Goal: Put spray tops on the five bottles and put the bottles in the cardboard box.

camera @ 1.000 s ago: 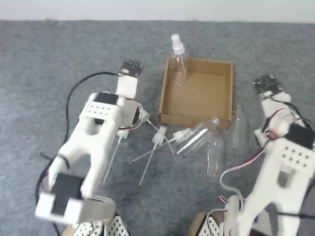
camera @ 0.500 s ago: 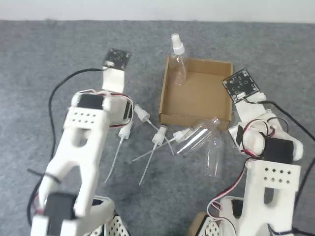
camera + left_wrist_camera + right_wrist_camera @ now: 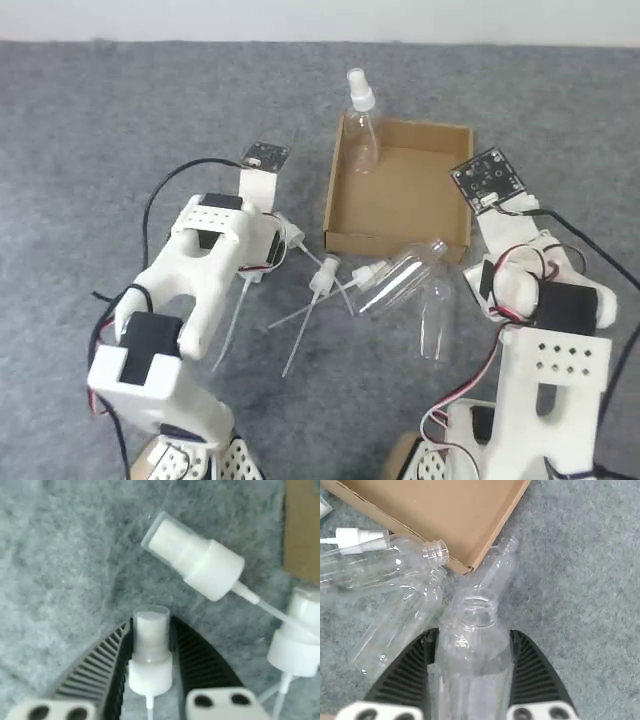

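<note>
Probably both loads are light. Just beside the cardboard box [image 3: 410, 200], the left gripper [image 3: 150, 630] pinches a spray top [image 3: 149, 655] narrowly by its head; near the box's opposite corner, the right gripper [image 3: 473, 635] clasps an uncapped bottle [image 3: 470, 650] around its body. Thin clear plastic likely dents and slips, so hold gently below the shoulder.

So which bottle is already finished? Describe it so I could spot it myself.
Find the open cardboard box in the middle of the grey table. In its far corner, on the left arm's side, stands a clear bottle. It is the only bottle inside the box and the only one wearing a white spray top.
</note>
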You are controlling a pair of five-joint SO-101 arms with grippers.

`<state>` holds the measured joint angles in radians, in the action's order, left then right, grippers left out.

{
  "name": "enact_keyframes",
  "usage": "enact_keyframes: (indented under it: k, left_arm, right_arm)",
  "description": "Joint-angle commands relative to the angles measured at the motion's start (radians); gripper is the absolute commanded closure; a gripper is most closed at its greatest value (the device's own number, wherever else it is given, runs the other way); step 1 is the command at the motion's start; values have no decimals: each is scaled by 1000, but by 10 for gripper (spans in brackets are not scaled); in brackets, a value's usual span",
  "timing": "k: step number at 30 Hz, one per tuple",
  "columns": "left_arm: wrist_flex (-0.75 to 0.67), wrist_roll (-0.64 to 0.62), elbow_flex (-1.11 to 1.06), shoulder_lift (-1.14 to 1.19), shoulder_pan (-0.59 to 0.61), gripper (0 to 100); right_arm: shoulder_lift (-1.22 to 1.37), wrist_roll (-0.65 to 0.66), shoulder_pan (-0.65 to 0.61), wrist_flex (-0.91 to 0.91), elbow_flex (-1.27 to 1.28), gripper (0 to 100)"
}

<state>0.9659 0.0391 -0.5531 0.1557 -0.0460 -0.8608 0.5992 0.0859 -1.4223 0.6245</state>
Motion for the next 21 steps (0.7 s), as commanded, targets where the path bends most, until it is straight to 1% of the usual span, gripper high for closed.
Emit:
enact_keyframes:
  k: [1, 5, 10, 11, 15, 18, 21]
  left_arm:
    - [0, 14, 64, -26, 15, 988]
    - [35, 12, 70, -144, 14, 988]
    - [97, -54, 71, -402, 14, 988]
    - [112, -60, 71, -462, 14, 988]
    - [147, -66, 71, -707, 26, 988]
    - [143, -104, 71, -881, 89, 988]
    - [143, -129, 71, -1020, 164, 988]
  right_arm:
    - [-39, -8, -15, -2, -48, 990]
    - [-41, -8, -28, 8, -46, 991]
    - [-87, -26, -179, 110, -74, 991]
    - [-104, -51, -220, 145, -74, 991]
    - [-131, -241, -412, 286, -74, 992]
    - [-127, -347, -552, 381, -55, 992]
    - [-110, -399, -657, 509, 11, 992]
